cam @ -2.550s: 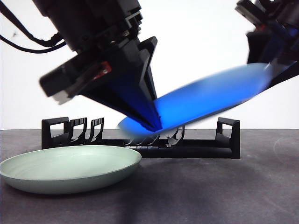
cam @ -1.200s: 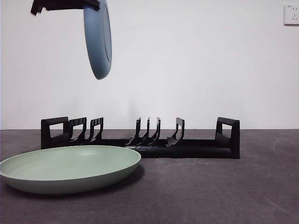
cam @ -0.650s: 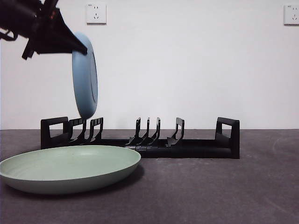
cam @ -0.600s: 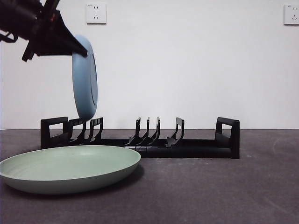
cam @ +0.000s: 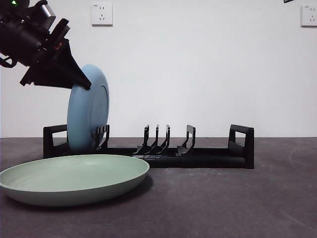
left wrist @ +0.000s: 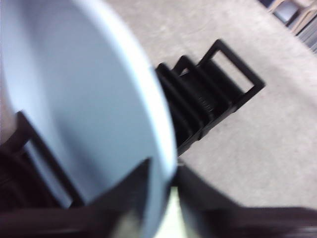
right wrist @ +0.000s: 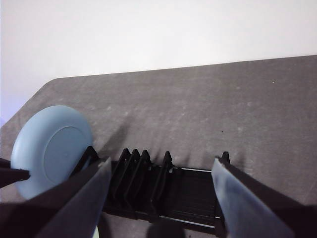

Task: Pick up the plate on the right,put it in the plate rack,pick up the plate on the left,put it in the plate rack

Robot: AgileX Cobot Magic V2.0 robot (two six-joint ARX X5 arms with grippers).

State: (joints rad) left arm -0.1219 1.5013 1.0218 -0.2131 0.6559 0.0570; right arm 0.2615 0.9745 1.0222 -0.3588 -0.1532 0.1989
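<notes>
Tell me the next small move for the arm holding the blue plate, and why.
Probably open the left tool and let go. The blue plate stands nearly upright with its lower edge down among the prongs at one end of the plate rack, so it looks seated. The green plate waits on the table.

Blue plate (cam: 88,115) blocks the plate rack's (cam: 198,157) left slots; right slots stand open (green plate (cam: 74,178) fronts the left ones).

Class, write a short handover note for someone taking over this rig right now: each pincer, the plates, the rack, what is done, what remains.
Left pincer: shut on the blue plate, which stands upright in the end slots of the plate rack, not yet released.
Right pincer: open, holding nothing, above the rack.
Green plate: flat on the table in front of the rack, untouched.
Left to do: release blue, rack green.
</notes>
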